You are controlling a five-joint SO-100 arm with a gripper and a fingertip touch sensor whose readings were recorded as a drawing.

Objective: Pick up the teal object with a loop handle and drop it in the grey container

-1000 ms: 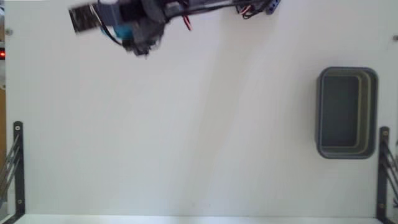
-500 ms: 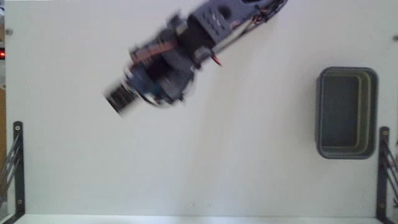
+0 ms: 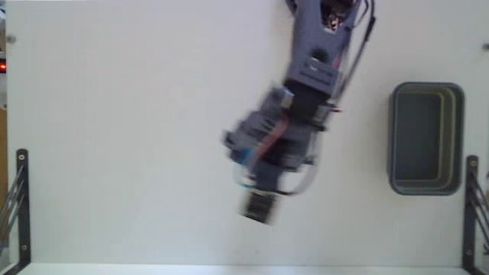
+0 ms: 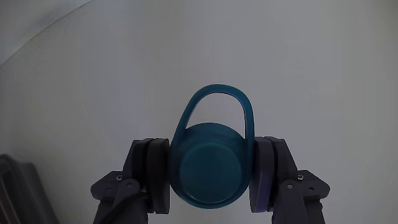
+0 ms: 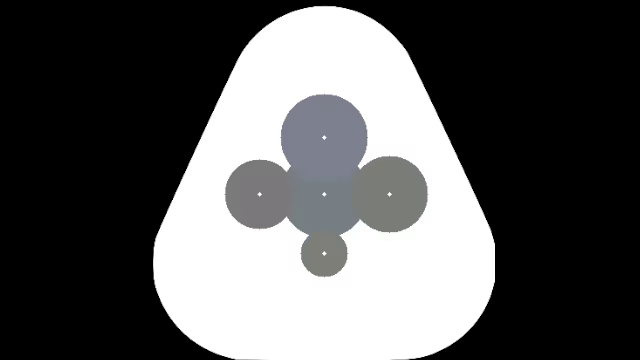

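In the wrist view my gripper (image 4: 211, 175) is shut on the teal object with a loop handle (image 4: 210, 163). Its round body sits between the two dark fingers (image 4: 152, 174) and the loop points away from the wrist. In the fixed view the arm reaches down from the top edge, and the blurred gripper (image 3: 250, 164) hangs over the middle of the white table with a bit of teal (image 3: 243, 156) showing. The grey container (image 3: 393, 137) stands to the right of the gripper, apart from it, and looks empty.
Black metal brackets stand at the lower left (image 3: 21, 206) and lower right (image 3: 470, 206) table edges in the fixed view. A dark shape (image 4: 15, 180) shows at the wrist view's lower left corner.
The arm has swung from the top left of the fixed view down and to the right, carrying the teal object towards the table's middle, closer to the grey container.
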